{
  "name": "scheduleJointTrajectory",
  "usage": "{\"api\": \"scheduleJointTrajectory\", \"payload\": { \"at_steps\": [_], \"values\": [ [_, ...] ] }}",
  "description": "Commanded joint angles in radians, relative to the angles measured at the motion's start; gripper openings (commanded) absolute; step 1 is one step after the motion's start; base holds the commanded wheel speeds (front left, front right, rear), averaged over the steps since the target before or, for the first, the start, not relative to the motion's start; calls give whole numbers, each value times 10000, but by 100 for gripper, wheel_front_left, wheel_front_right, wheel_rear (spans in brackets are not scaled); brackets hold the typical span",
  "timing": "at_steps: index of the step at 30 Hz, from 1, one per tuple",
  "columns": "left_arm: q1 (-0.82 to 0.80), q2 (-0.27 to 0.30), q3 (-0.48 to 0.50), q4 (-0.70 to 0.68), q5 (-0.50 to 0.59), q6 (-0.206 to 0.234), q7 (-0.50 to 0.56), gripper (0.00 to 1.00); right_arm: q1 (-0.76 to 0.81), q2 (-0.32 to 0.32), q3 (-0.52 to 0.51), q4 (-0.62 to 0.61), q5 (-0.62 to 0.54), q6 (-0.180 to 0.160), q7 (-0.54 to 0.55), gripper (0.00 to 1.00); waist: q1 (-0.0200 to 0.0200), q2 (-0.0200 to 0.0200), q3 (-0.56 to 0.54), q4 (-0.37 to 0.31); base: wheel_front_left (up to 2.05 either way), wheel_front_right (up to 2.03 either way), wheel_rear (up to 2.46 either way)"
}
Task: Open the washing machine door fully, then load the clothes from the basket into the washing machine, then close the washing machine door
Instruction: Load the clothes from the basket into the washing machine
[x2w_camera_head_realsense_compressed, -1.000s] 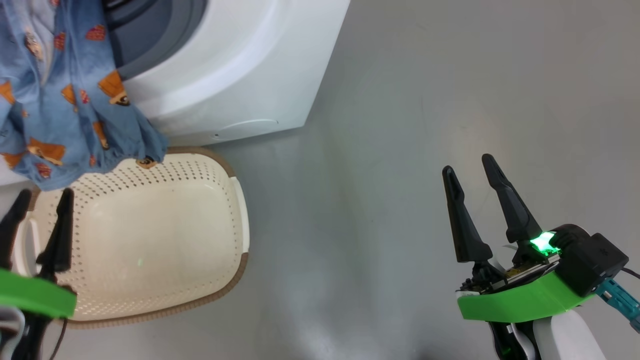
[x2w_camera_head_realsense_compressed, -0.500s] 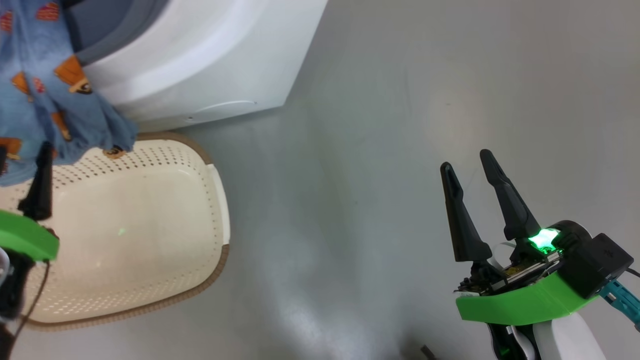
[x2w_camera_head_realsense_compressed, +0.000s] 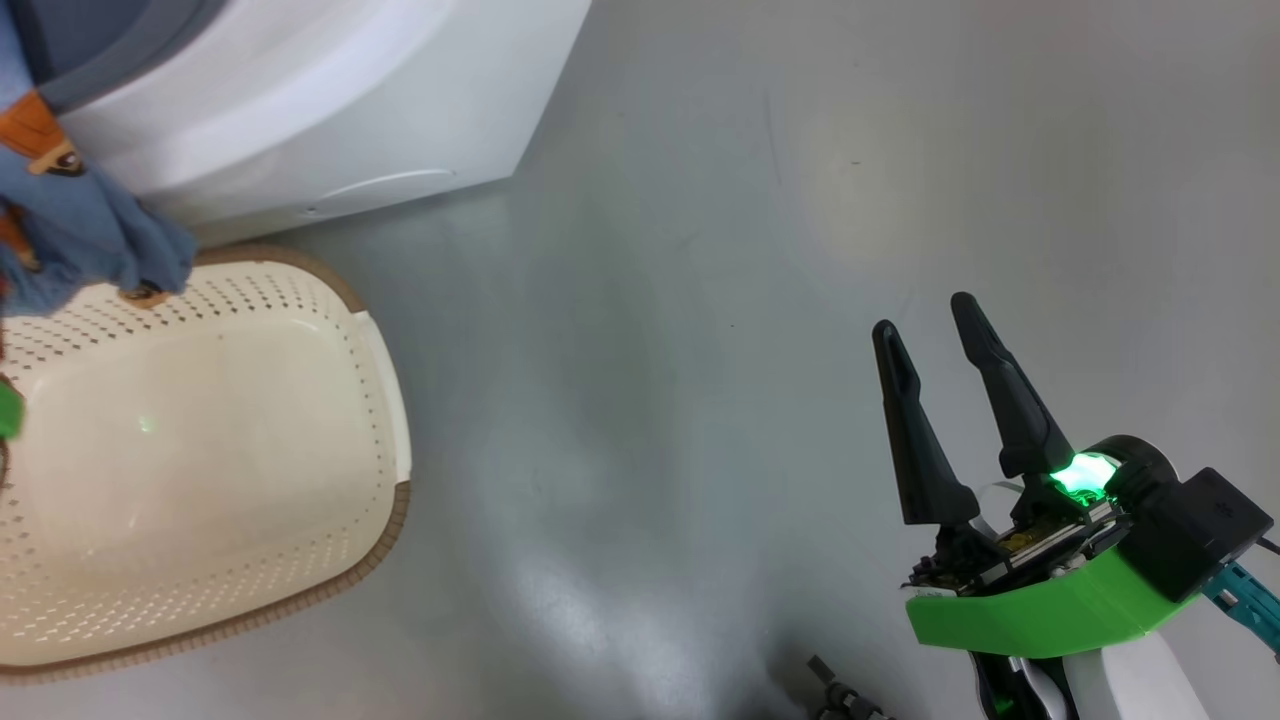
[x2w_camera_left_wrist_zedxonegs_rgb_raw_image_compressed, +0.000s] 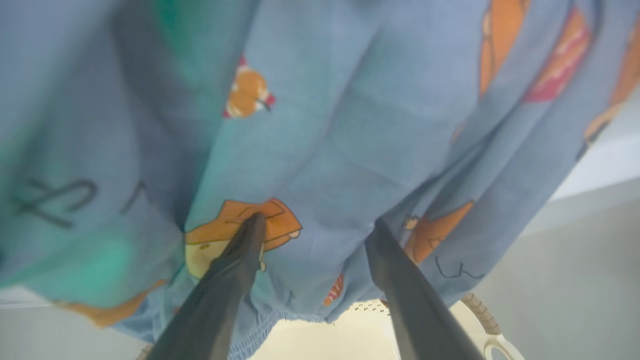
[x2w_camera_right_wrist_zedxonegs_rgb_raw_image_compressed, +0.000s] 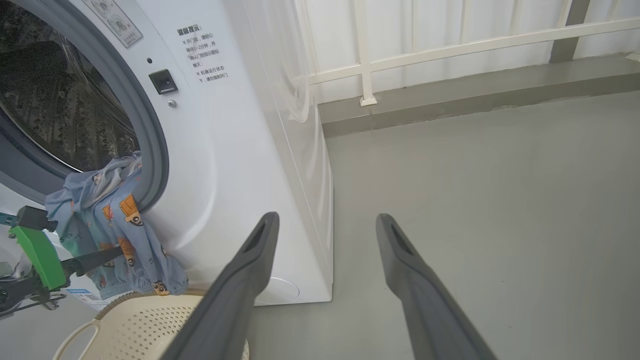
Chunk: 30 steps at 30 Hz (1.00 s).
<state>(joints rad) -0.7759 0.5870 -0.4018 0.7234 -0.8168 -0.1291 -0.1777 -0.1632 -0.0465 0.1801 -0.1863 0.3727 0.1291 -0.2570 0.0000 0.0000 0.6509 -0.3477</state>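
Head view looks steeply down beside the washing machine (x2w_camera_head_realsense_compressed: 300, 110); right wrist view faces its front from farther back, sharing the basket (x2w_camera_head_realsense_compressed: 383, 385); left wrist view sits close against the clothes (x2w_camera_left_wrist_zedxonegs_rgb_raw_image_compressed: 325, 125)

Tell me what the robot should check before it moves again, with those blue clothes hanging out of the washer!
1. Clothes in: not ok, the light blue cartoon-print fabric garment hangs out of the big white front-loading washing machine over its grey rubber gasket.
2. Way in free: ok, the perforated steel drum is open to view.
3. Basket emptied: ok, the cream perforated plastic basket is bare where it shows.
4. Left gripper ready: ok, open, right at the hanging cloth.
5. Right gripper free: ok, open, above the grey floor.
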Motion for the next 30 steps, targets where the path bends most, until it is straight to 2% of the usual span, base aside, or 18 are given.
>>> {"api": "scheduleJointTrajectory", "payload": {
  "at_steps": [1, 3, 4, 5, 7, 14, 20, 24, 30],
  "values": [
    [-302, 569, 392, -1, -63, -15, -174, 100, 256, -37, 222, -291, 74, 16, -48, 100, 0, 0, 50, -54, 0, 0, 0],
    [-426, 561, 364, 111, -117, -15, -271, 100, 265, -37, 224, -300, 88, 16, -48, 100, 0, 0, 61, -66, 0, 0, 0],
    [-474, 564, 322, 140, -141, -15, -304, 92, 276, -37, 219, -305, 89, 16, -48, 100, 0, 0, 59, -65, 0, 0, 0],
    [-512, 568, 276, 162, -168, -15, -334, 58, 287, -37, 212, -311, 88, 16, -48, 100, 0, 0, 57, -61, 0, 0, 0],
    [-580, 568, 165, 173, -245, -15, -383, 0, 305, -37, 178, -315, 76, 16, -48, 100, 0, 0, 50, -34, 0, 0, 0],
    [-516, 645, -381, -193, -604, -15, -573, 0, 228, -37, 74, -247, 13, 16, -48, 100, 0, 0, -49, 206, 0, 0, 0],
    [220, 933, -531, -1403, -944, -15, -803, 0, 202, -37, 32, -121, -7, 16, -48, 100, 0, 0, -254, 484, 0, 0, 0],
    [780, 1141, 48, -2360, -904, -15, -833, 0, 215, -37, 56, 0, -6, 16, -48, 100, 0, 0, -337, 687, 0, 0, 0],
    [1853, 1238, 1616, -4528, -339, -15, -838, 0, 105, -37, 85, 184, -52, 16, -48, 100, 0, 0, -464, 898, 0, 0, 0]
  ]
}}
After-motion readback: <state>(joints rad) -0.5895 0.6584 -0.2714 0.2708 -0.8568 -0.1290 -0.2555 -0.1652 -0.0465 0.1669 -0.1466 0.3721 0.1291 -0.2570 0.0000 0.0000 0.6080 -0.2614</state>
